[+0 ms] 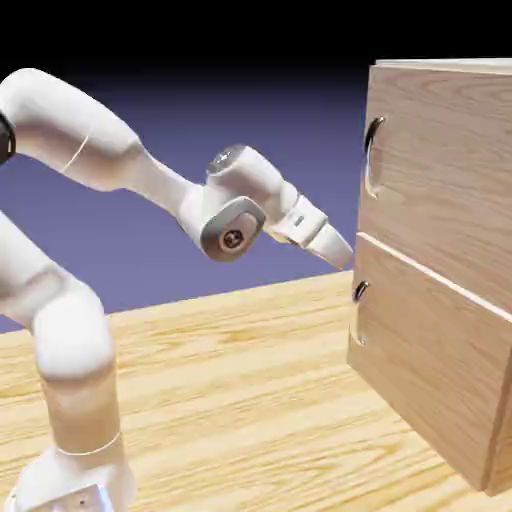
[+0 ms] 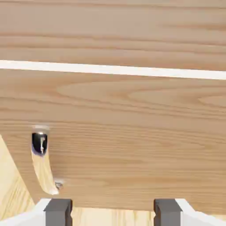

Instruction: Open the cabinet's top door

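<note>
From where I sit at the controls, the exterior view shows my arm [image 1: 232, 215] coming in from the left, its upper links bent high over the table [image 1: 230, 380] and the wrist dropping toward the right. The hand [image 1: 298, 220] slopes downward, tilted rather than level, and points at the cabinet [image 1: 440, 250] near the height of the seam between its two front panels. In that view the gripper [image 1: 343, 262] ends near the cabinet's front edge, below the long handle [image 1: 373, 158] and a little above the short handle [image 1: 360, 312]; I can't tell from there exactly how much space lies between. The hand view settles the fingers for me: I have the gripper open, the two grey tips standing well apart at the bottom of the picture, one on each side of the middle, and I'm holding nothing. The short handle shows to the left in that view, just above and beside the left-hand tip, and outside the space between the fingers. The top door [image 1: 445, 170] is the upper panel at the exterior view's right, shut, with its long curved handle upright near the panel's left edge. In the hand view, a strip of it runs above the pale seam [image 2: 112, 69], with the lower panel [image 2: 114, 145] filling most of the picture under it.
</note>
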Controlling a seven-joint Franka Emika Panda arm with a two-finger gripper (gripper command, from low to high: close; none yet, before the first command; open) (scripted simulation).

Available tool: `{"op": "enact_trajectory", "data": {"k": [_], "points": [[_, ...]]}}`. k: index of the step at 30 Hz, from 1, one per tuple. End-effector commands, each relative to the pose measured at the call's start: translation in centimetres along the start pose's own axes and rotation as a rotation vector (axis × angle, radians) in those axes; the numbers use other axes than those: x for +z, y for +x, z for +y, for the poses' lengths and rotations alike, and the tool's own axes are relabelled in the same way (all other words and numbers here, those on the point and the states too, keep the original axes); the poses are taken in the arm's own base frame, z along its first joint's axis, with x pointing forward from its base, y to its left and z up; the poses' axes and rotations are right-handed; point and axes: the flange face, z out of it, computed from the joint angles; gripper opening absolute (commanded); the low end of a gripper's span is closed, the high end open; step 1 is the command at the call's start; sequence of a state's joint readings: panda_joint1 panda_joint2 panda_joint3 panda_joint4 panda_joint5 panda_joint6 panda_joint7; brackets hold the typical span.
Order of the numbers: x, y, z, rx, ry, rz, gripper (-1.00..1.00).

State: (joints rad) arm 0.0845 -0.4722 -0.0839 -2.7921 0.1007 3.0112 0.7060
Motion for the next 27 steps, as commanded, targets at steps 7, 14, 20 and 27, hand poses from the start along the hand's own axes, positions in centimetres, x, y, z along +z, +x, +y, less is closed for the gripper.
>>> {"op": "enact_trajectory", "data": {"k": [7, 14, 20, 27], "points": [[8.7, -1.3, 5.7, 0.216, -0.169, -0.217, 0.0], [15.1, -3.5, 12.6, 0.397, -0.373, -0.326, 0.0], [18.0, -4.5, 18.4, 0.522, -0.536, -0.317, 0.0], [18.6, -3.2, 23.4, 0.621, -0.661, -0.19, 0.0]]}}
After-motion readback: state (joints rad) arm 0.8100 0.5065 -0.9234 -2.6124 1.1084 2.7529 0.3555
